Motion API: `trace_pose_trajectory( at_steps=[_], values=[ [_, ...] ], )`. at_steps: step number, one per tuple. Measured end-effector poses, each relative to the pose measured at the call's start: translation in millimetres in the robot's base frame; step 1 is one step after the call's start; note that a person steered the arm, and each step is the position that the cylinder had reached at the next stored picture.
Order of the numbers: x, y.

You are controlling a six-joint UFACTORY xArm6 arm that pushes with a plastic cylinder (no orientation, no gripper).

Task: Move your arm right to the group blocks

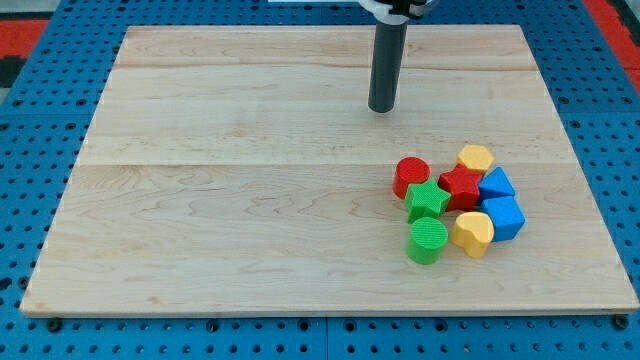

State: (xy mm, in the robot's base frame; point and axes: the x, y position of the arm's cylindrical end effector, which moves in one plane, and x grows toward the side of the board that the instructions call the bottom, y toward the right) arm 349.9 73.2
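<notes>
My tip [382, 108] stands on the wooden board [200, 200], above and a little left of a tight group of blocks at the view's lower right, apart from them. The group holds a red cylinder [410, 176], a red star [461, 186], a green star [427, 200], a green cylinder [427, 241], a yellow hexagon-like block [476, 158], a yellow heart-like block [473, 233], a blue triangular block [496, 184] and a blue cube-like block [504, 217]. The blocks touch one another.
The board lies on a blue pegboard surface [40, 120]. A red area [25, 25] shows at the view's top left corner. The board's right edge [590, 200] runs close to the blue blocks.
</notes>
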Motion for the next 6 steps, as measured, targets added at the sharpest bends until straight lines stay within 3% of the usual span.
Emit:
trace_pose_trajectory(
  at_steps=[3, 4, 6],
  values=[
    [0, 1],
    [19, 16],
    [44, 163]
  ],
)
